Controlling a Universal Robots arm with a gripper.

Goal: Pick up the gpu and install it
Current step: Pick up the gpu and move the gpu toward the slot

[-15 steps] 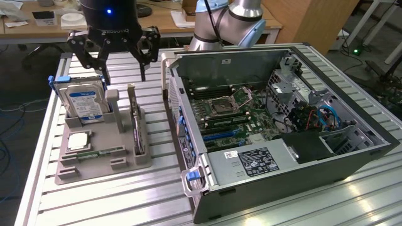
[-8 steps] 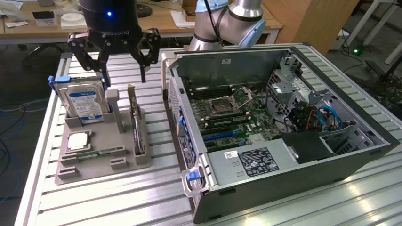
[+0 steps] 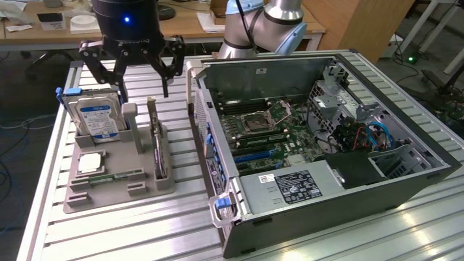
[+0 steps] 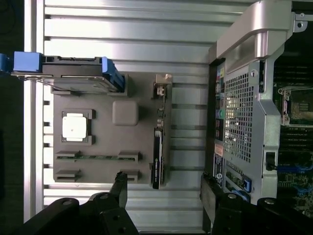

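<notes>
Gripper (image 3: 143, 79) is hanging spread wide over the gpu (image 3: 156, 144) standing on edge, wrist view looking straight down its top edge.

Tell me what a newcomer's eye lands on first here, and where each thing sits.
The open computer case lies on its side at the exterior view's right, its motherboard bared. At that view's left the black hand hangs open above a grey holder, where the blue-labelled hard drive and the gpu stand on edge, the gpu nearer the case.
</notes>
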